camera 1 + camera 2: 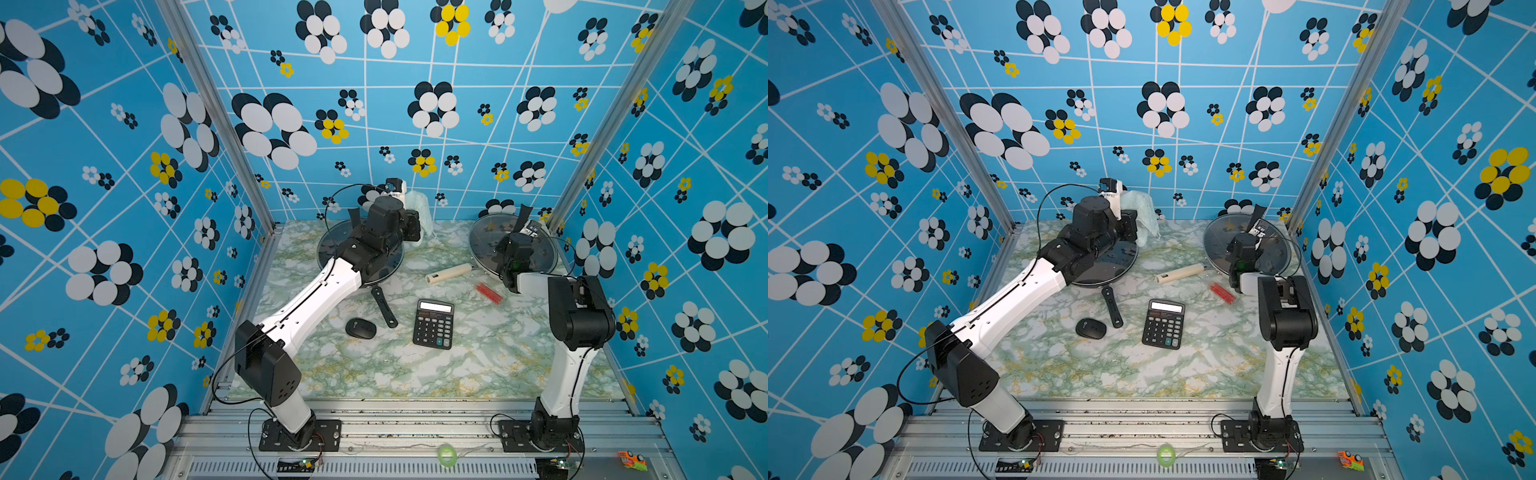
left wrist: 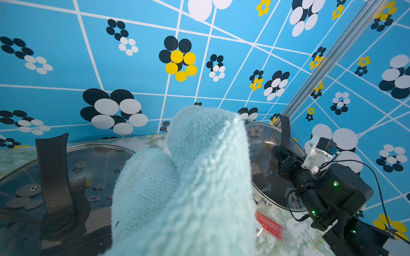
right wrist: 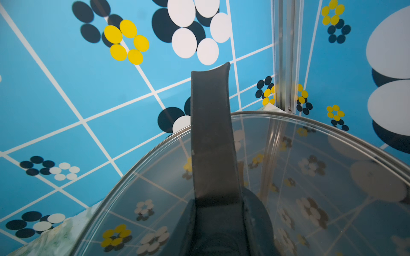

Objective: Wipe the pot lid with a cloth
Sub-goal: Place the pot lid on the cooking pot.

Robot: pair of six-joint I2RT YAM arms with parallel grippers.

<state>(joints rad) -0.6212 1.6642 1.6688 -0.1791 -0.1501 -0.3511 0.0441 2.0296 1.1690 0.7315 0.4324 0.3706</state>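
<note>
Cloth (image 2: 188, 177) of pale mint-green terry, its looped pile nubbly and soft, is pinched in the left gripper (image 1: 413, 224), whose jaws are pressed together and wrapped out of sight in the fabric. The cloth hangs in a limp fold at the back of the table (image 1: 374, 365), a glossy marbled top veined in green and yellow. It hangs just beside a black frying pan (image 1: 365, 272) that carries a round, domed glass cover (image 2: 93, 177).

Well apart from it, in the back right corner, the pot lid (image 3: 310, 177) lies about level. It is a clear glass disc bound by a thin metal rim, and the flowered blue walls are reflected in it. The right gripper (image 1: 521, 235) is clamped on the lid's handle (image 3: 213, 144), a matte black strap that curves up from a round base.

A smooth cream cylindrical handle (image 1: 449, 273) lies by the lid's front edge, with a bundle of thin red sticks (image 1: 489, 293) just beside it. Nearer the front lie a boxy black calculator (image 1: 433, 324) with grey keys and an oval black mouse (image 1: 360, 328). The pan's flat black handle (image 1: 384, 307) points between these two.
</note>
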